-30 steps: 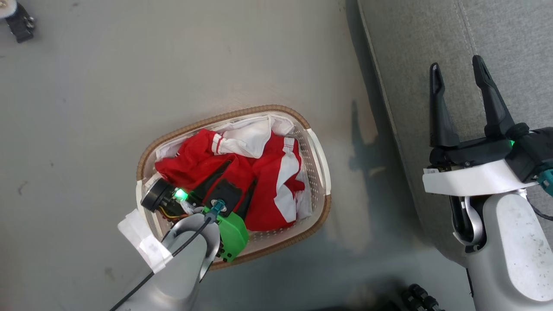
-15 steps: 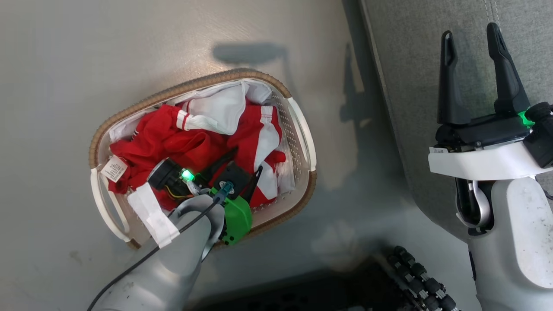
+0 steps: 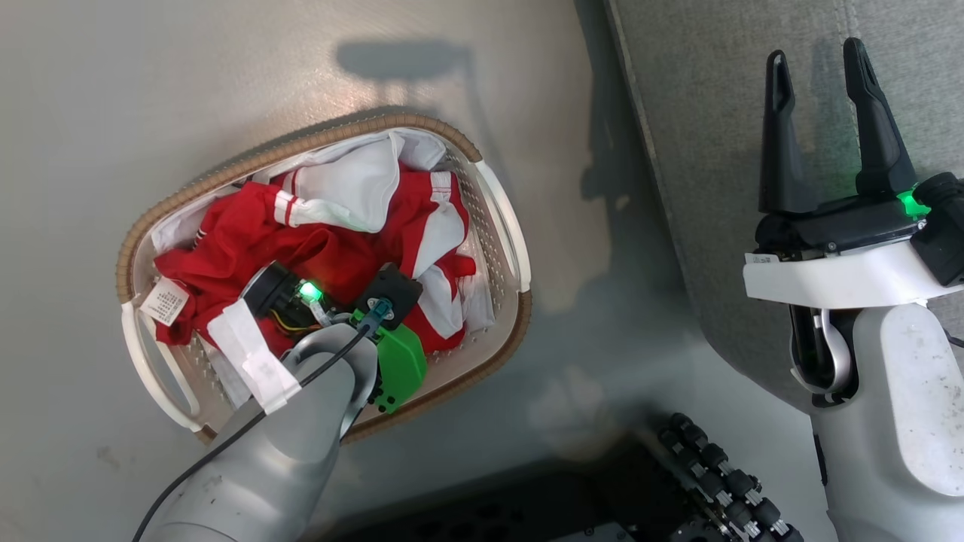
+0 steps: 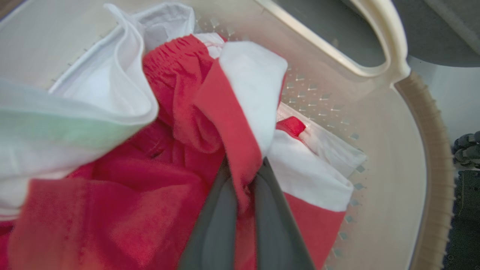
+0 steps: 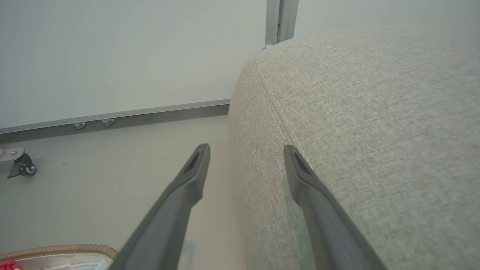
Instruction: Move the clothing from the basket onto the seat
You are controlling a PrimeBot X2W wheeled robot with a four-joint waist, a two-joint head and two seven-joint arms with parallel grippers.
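Note:
The cream basket (image 3: 493, 203) with its brown woven rim stands on the floor at the middle left. It is heaped with the clothing (image 3: 241, 241), red jersey fabric with white panels and a small white label (image 3: 163, 301). My left gripper (image 4: 243, 176) reaches down into the heap, its fingers shut on a fold of the red clothing (image 4: 210, 112). Out to the right, my right gripper (image 3: 816, 60) hovers open with nothing between its fingers, above the front edge of the grey seat (image 3: 700, 113). The right wrist view shows the same gripper (image 5: 246, 150) straddling the seat (image 5: 375, 112) corner.
Grey floor surrounds the basket. My base with black rollers (image 3: 715, 474) lies at the bottom edge. A pale wall with a metal baseboard (image 5: 150, 112) and a small caster wheel (image 5: 18, 165) stand beyond the seat.
My left gripper's fingers, spread apart earlier in the heap, have closed on the red fabric. The camera has shifted, so the basket shows further left. The right gripper stays open.

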